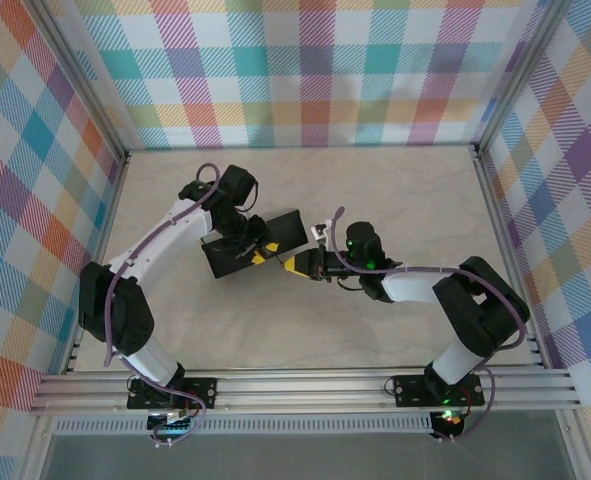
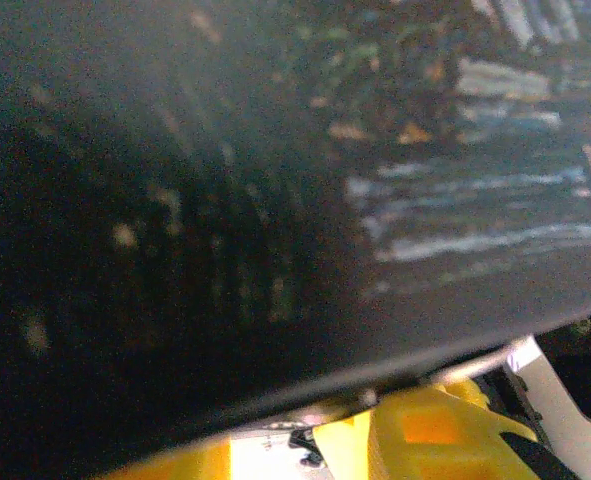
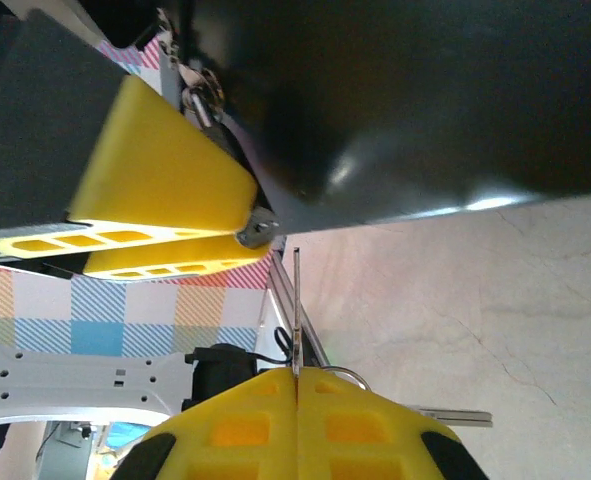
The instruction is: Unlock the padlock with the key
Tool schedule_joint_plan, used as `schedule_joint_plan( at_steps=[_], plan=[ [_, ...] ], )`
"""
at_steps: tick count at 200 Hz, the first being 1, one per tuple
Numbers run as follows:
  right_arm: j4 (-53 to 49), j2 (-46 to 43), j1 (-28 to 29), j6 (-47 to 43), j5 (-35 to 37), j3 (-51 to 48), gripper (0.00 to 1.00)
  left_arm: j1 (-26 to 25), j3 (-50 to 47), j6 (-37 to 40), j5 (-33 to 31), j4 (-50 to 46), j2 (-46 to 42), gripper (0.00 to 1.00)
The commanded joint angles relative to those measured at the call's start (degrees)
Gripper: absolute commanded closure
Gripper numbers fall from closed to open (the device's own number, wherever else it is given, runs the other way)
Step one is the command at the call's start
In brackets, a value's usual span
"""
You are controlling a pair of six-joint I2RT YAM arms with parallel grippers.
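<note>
In the right wrist view my right gripper is shut on the key. Its thin silvery blade stands straight out from the yellow fingertips, with a key ring behind. The blade's tip stops just short of a small grey metal piece that I take for the padlock. That piece hangs at the corner of the dark box, pinched between the yellow fingers of my left gripper. From above, the left gripper and right gripper meet at the box's front edge.
The box's dark painted lid fills the left wrist view, above the yellow fingers. A second silvery key blade hangs off the ring. Marbled tabletop surrounds the box, with plaid walls on three sides.
</note>
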Motion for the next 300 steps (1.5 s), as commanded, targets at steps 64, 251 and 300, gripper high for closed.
schedule_joint_plan(
  at_steps=[64, 251, 300],
  plan=[
    [4.0, 0.6, -0.4, -4.2, -5.1, 1.9, 1.00, 0.7, -0.7, 0.3, 3.3, 3.0, -2.2, 1.00],
    [13.0, 7.4, -1.7, -4.0, -8.4, 5.1, 1.00, 0.8, -0.4, -0.3, 5.4, 2.9, -1.8, 1.00],
    [20.8, 9.0, -3.6, -0.1, -9.5, 2.3, 1.00, 1.6, -0.2, -0.1, 5.3, 2.3, -1.8, 1.00]
  ],
)
